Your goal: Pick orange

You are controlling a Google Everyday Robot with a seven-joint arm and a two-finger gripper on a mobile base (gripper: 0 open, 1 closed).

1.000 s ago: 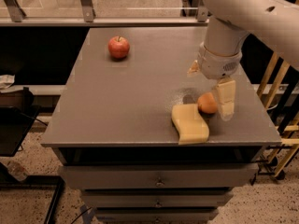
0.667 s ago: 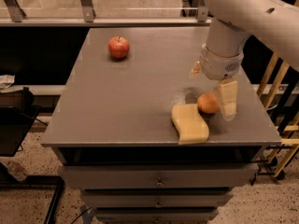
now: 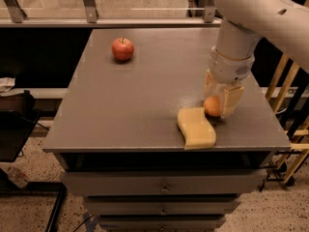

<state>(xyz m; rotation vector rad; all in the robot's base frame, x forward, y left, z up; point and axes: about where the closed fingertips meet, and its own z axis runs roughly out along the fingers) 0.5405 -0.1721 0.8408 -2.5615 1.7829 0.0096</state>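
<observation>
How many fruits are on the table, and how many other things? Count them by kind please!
Apples: 1, the red apple, back left.
Oranges: 1, the orange, with the gripper right at it.
Sponges: 1, the yellow sponge, beside the orange.
Total: 3 things on the table.

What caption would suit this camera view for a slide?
End effector at the orange, beside a yellow sponge on the grey table; red apple sits at the far left.
</observation>
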